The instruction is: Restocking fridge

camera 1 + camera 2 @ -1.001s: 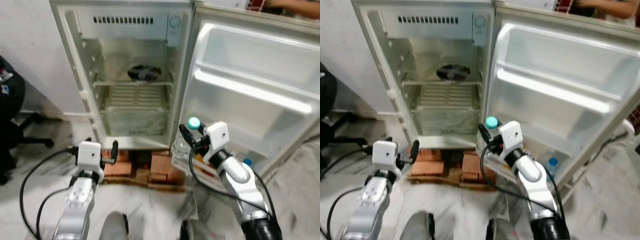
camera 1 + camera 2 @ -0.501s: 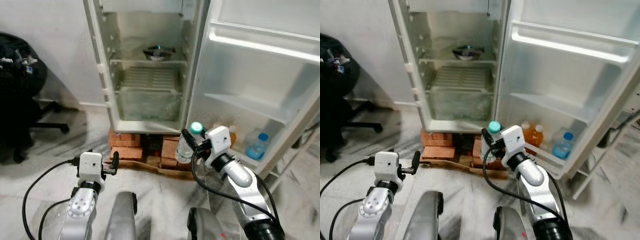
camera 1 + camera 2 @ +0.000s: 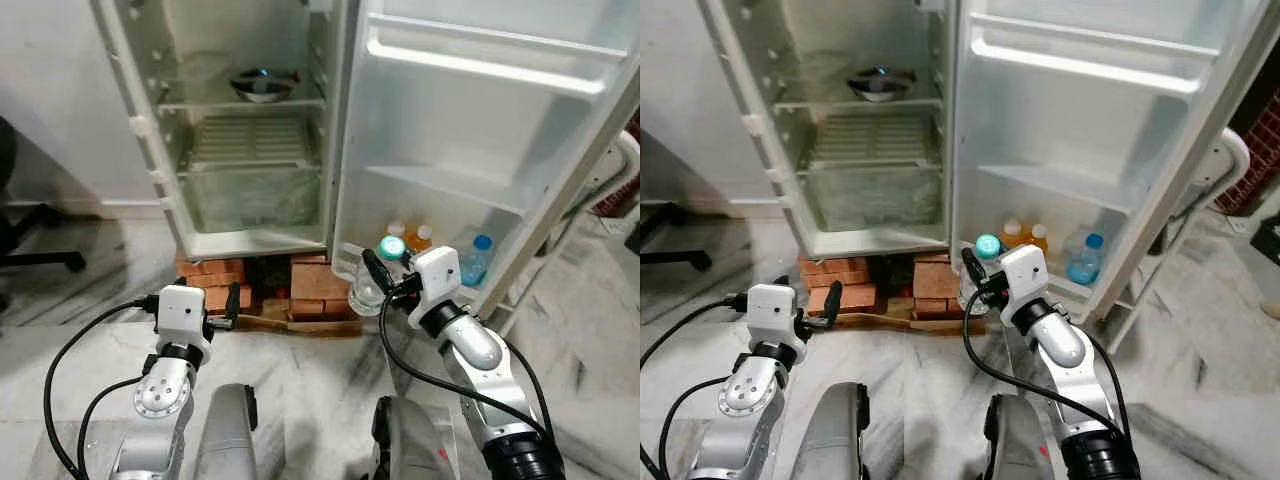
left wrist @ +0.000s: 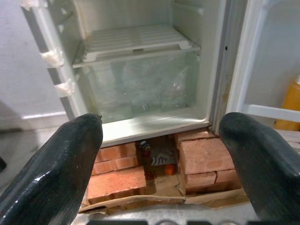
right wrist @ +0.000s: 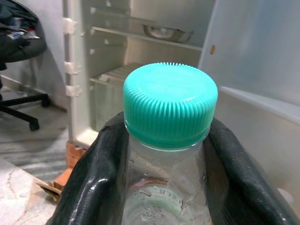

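A small white fridge (image 3: 250, 130) stands open on red bricks, its door (image 3: 480, 130) swung out to the right. My right gripper (image 3: 378, 278) is shut on a clear water bottle (image 3: 372, 290) with a teal cap (image 5: 169, 104), held low in front of the door's bottom edge. In the door's bottom shelf stand two orange drink bottles (image 3: 408, 238) and a blue-capped water bottle (image 3: 476, 262). A metal bowl (image 3: 262, 84) sits on the upper wire shelf. My left gripper (image 3: 233, 300) hangs open well above the floor, facing the bricks (image 4: 154, 166).
A clear crisper drawer (image 4: 140, 84) sits under the lower wire shelf. Marble floor lies all around. An office chair's black base (image 3: 40, 255) is at the far left. A white stand (image 3: 620, 160) is behind the door at the right.
The camera has shifted, so the fridge now sits further left and the door's bottom shelf is nearer. The right gripper still holds the bottle; the left arm has moved lower.
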### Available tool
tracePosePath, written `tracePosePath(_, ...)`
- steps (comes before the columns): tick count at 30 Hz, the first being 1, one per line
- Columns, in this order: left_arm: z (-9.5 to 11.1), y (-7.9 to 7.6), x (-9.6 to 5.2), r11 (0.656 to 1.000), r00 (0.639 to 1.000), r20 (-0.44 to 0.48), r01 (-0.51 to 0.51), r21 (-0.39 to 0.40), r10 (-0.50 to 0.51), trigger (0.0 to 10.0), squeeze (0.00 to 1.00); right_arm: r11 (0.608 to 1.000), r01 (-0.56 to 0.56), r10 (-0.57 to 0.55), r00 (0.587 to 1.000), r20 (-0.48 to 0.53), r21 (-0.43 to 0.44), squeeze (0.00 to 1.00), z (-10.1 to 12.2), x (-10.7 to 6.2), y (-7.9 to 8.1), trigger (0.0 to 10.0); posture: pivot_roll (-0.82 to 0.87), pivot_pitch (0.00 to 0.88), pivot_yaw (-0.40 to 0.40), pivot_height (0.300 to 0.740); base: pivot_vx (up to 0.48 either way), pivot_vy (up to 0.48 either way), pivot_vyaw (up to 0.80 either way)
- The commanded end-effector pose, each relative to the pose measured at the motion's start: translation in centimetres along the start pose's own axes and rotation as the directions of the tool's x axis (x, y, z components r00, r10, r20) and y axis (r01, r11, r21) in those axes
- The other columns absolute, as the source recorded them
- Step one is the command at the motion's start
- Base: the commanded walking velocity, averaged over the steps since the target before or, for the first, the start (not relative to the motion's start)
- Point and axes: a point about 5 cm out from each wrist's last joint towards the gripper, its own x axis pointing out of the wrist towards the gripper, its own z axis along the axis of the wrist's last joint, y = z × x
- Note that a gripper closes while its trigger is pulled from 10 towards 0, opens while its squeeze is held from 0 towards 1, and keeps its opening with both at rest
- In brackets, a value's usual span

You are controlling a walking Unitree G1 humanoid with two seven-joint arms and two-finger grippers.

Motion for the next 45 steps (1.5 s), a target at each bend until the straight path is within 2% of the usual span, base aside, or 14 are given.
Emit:
tracePosePath(1,0.04,0.15,0.00,1.000,1.000,0.001,0.004,0.007,-0.004,10.0,0.00,1.000,0.003,-0.002,0.999,0.051,-0.028,0.00,1.13,0.45,-0.37,10.0,0.02,0.000,-0.036,0.609,0.000,0.000,0.00)
tracePosePath(10,0.12,0.01,0.09,1.000,1.000,0.003,0.015,0.011,-0.016,10.0,0.00,0.999,-0.033,0.036,0.997,0.074,-0.042,0.00,1.39,0.55,0.15,10.0,0.02,0.000,-0.034,0.609,0.000,0.000,0.00)
tracePosePath(15,0.20,-0.08,0.06,1.000,1.000,0.008,0.022,0.012,-0.022,10.0,0.00,1.000,-0.014,0.015,0.997,0.075,-0.021,0.00,1.41,0.58,-0.13,10.0,0.02,0.000,-0.034,0.609,0.395,0.000,0.00)
tracePosePath(23,0.38,-0.16,0.18,1.000,1.000,0.017,0.021,0.010,-0.021,10.0,0.00,0.998,-0.047,0.051,0.995,0.090,-0.043,0.00,1.61,0.77,0.22,10.0,0.03,0.000,-0.039,0.609,0.464,0.000,0.00)
tracePosePath(38,0.18,-0.50,0.20,0.999,0.999,0.009,0.033,0.006,-0.033,10.0,0.00,0.998,-0.042,0.045,0.995,0.084,-0.037,0.00,1.40,0.58,0.08,10.0,0.02,0.000,-0.037,0.609,0.444,0.000,0.00)
tracePosePath(45,0.00,-0.61,0.23,1.000,1.000,-0.007,0.024,-0.006,-0.024,10.0,0.00,0.998,-0.047,0.050,0.995,0.086,-0.037,0.00,1.41,0.59,0.06,10.0,0.03,0.000,-0.039,0.609,0.244,0.000,0.00)
